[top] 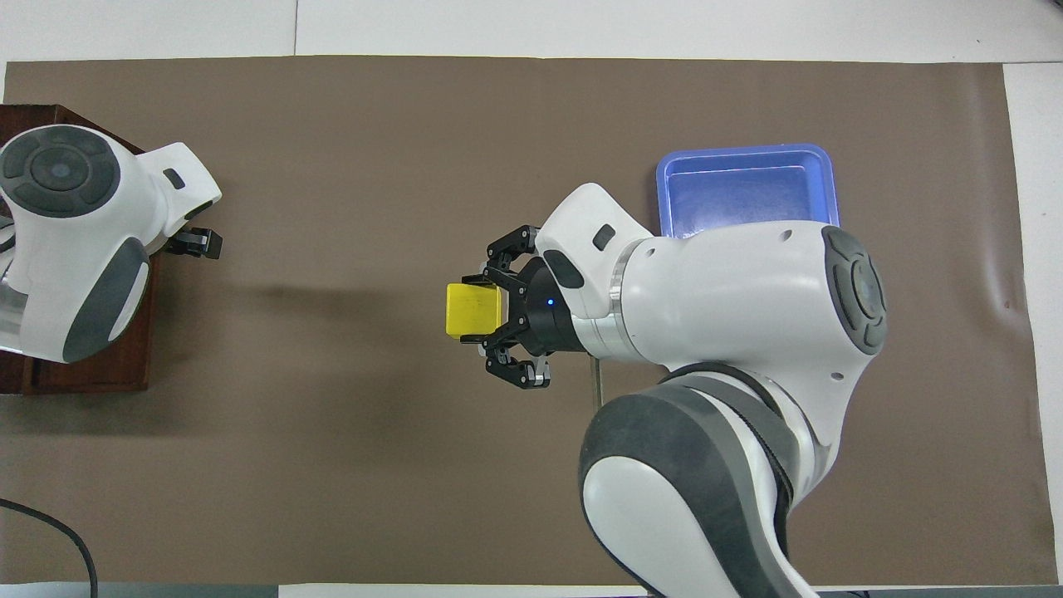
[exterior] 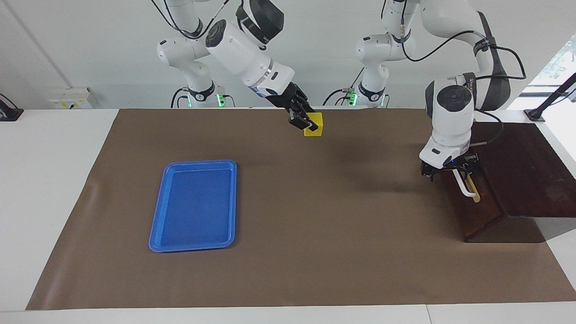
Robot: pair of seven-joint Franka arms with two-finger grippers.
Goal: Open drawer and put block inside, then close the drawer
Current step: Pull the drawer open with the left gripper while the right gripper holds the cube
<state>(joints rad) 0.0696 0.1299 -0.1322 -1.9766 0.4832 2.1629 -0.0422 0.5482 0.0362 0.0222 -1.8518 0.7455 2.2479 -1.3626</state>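
Note:
The block (exterior: 316, 126), a small yellow cube, is between the fingertips of my right gripper (exterior: 307, 123), which is shut on it high over the brown mat near the robots' edge. From overhead the block (top: 473, 310) shows just ahead of that right gripper (top: 477, 310). The drawer (exterior: 478, 215) is the dark brown front of a wooden cabinet at the left arm's end of the table. No pale interior shows. My left gripper (exterior: 451, 170) hangs open at the end of the white bar handle (exterior: 466, 187) nearer the robots. Whether it touches the handle I cannot tell.
A flat blue tray (exterior: 198, 162) lies on the mat toward the right arm's end, partly hidden under the right arm in the overhead view (top: 747, 153). The brown mat (exterior: 315, 234) covers most of the table, with white table around it.

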